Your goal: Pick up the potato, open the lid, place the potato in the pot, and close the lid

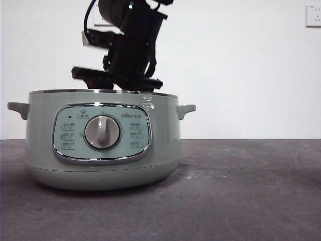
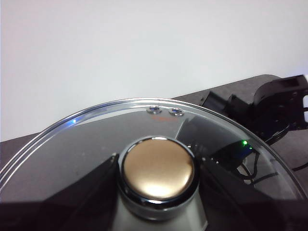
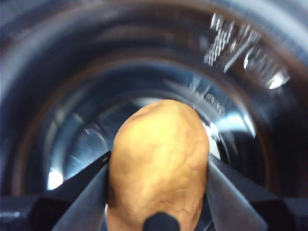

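The pale green pot [image 1: 103, 140] stands on the left of the table with its top uncovered. My right arm [image 1: 130, 45] reaches down into it from above. My right gripper [image 3: 159, 166] is shut on the orange-brown potato [image 3: 159, 159] and holds it inside the pot's dark, shiny inner bowl [image 3: 72, 72], above its bottom. My left gripper [image 2: 158, 166] is shut on the round knob [image 2: 158, 169] of the glass lid [image 2: 86, 139] and holds the lid off the pot. The lid and the left gripper are out of the front view.
The dark table [image 1: 241, 191] stretches to the right of the pot. A white wall with a socket [image 1: 313, 15] stands behind. The right arm also shows past the lid's edge in the left wrist view [image 2: 279, 106].
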Controlling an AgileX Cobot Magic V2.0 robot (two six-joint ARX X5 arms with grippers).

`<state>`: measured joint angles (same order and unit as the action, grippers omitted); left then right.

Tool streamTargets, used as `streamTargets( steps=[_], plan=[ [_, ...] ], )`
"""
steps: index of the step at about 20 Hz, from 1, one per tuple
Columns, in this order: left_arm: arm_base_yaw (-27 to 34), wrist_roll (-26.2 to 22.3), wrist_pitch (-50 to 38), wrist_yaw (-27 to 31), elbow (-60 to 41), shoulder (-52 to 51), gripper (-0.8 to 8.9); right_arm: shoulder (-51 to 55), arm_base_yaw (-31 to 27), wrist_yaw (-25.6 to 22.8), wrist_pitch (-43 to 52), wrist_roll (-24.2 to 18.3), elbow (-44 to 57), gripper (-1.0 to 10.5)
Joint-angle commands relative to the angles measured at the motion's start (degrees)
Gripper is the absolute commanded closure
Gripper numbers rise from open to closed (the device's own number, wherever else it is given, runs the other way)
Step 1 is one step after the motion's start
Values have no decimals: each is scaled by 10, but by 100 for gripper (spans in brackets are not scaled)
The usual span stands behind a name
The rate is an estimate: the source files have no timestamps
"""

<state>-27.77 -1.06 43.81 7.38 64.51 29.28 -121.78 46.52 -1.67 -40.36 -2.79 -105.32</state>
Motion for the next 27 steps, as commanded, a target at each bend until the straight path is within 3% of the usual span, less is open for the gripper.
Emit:
streamTargets(
  steps=[1, 3, 7, 14, 21, 27],
  plan=[
    [0, -5, -22, 2, 8, -7, 822, -15, 2, 1, -7, -12, -1, 917],
    [0, -5, -17, 4, 8, -6, 822, -18, 2, 2, -16, -12, -1, 738],
    [0, -5, -16, 18, 8, -6, 822, -18, 2, 0, -17, -5, -1, 532],
    [0, -5, -18, 41, 8, 6, 822, 57, 2, -2, -48, 19, -2, 537],
    [0, -5, -71, 41, 8, 151, 822, 249, -3, -2, -175, 37, -2, 538],
    [0, -4, -163, -49, 8, 300, 822, 360, -3, -2, -259, 75, -2, 539]
  ],
)
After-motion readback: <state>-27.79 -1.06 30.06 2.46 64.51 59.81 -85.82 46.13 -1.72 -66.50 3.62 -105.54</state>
